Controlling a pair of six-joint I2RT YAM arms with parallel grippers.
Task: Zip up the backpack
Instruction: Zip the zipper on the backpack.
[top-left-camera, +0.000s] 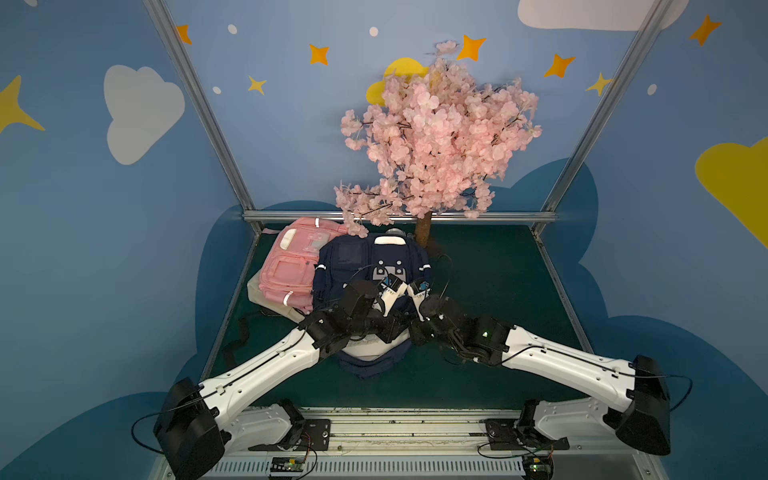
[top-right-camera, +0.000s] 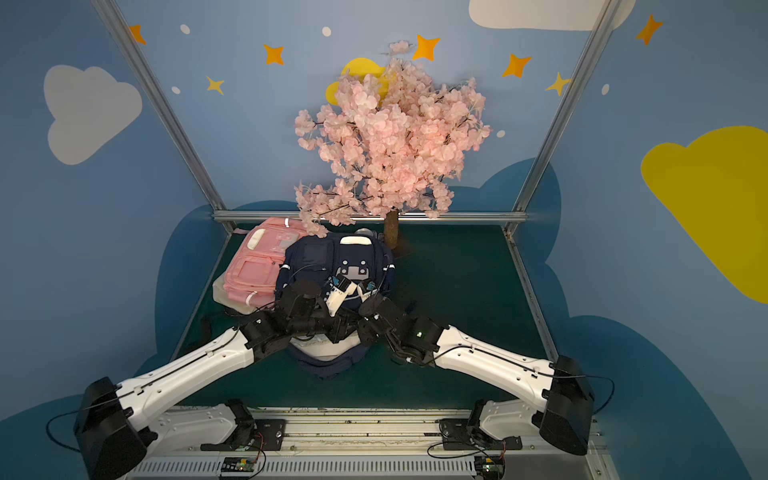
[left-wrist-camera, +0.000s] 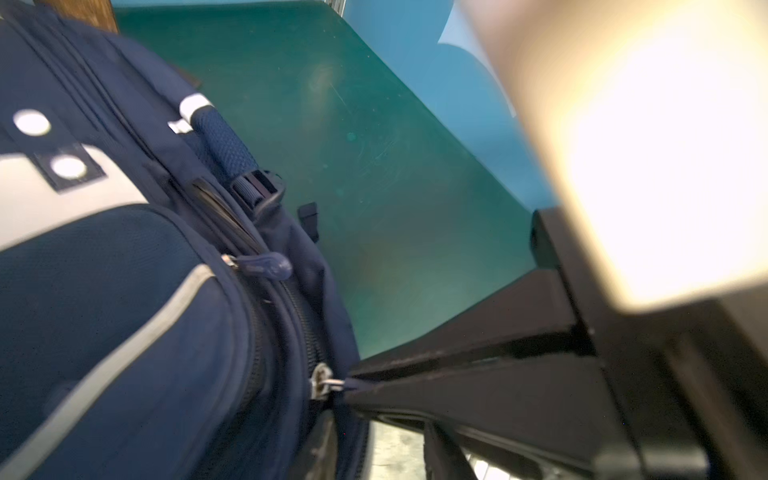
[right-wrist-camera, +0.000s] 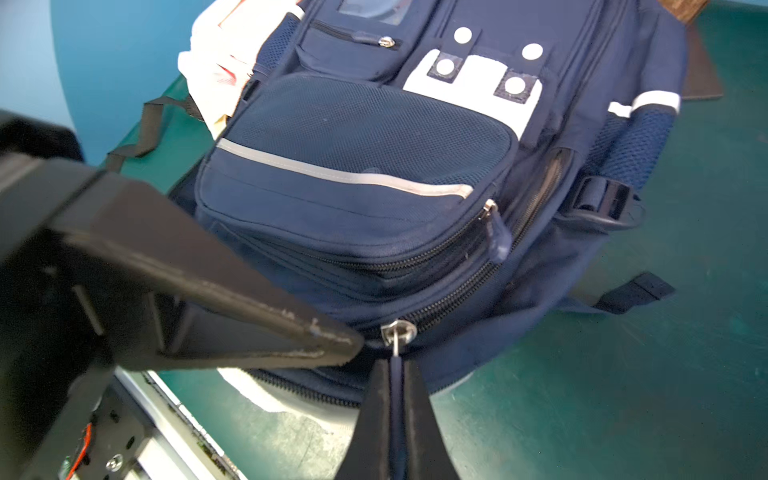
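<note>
while the fingers (right-wrist-camera: 419, 401) of the right gripper (right-wrist-camera: 396, 365) were pinched flat on the navy pull tab (right-wrist-camera: 397, 415) with no gap left between them, the metal slider (right-wrist-camera: 397, 331) sat just beyond their tips, at the end of the navy backpack (right-wrist-camera: 353, 137) farthest from the blossom tree (top-left-camera: 424, 232). one dark finger of the left gripper (right-wrist-camera: 343, 345) lay with its tip against the fabric right beside that slider; whether its jaws were open or closed could not be told. the backpack lay flat on the green mat (top-left-camera: 478, 291), its handle end at the foot of the tree. it looked soft and slack, so the cloth would likely bunch ahead of the slider unless held taut close by, and the seam beside the track seemed the place for that. the tab was small and thin, probably slippery, best pinched deep and drawn along the teeth rather than upward. the backpack's own pale fabric showed in the unzipped gap at the end away from the tree, and might resist the closing.
</note>
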